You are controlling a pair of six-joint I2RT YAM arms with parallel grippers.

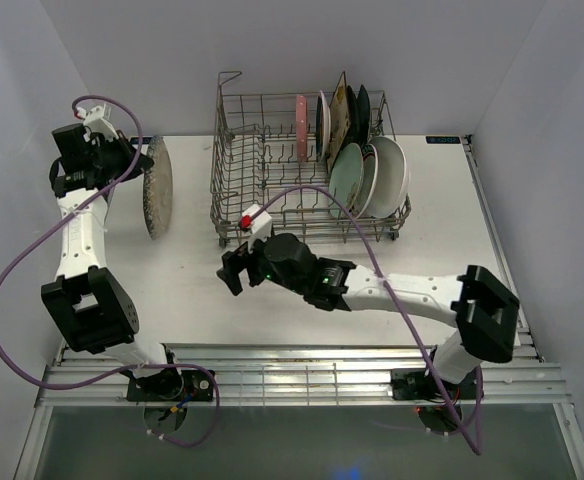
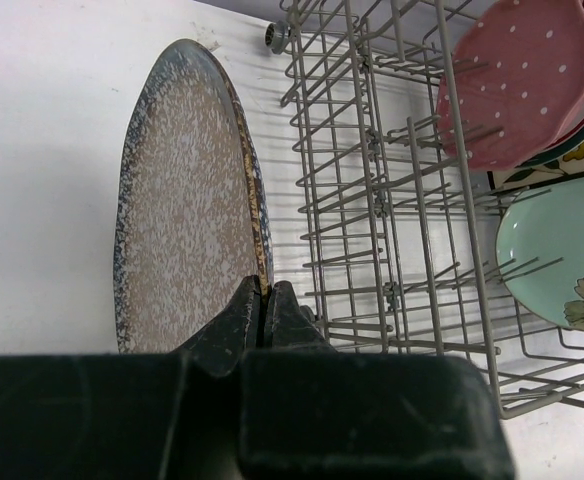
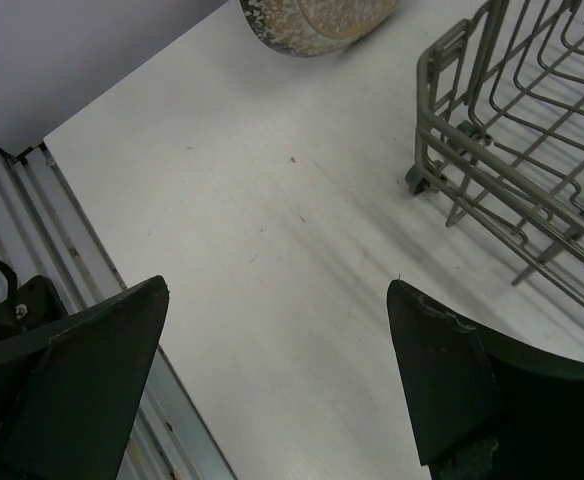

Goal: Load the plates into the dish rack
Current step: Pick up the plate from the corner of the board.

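1 plate (image 1: 158, 187) on edge left of the dish rack (image 1: 234, 190); other plates (image 1: 372, 172) in its right end.

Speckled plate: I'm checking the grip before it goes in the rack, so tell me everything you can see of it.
The plate is round, speckled grey-brown with a darker blue-grey rim, ceramic by its look. It stands on edge, left of the rack and apart from it. The left pincer is shut on its rim. Whether its lower edge touches the table cannot be told.
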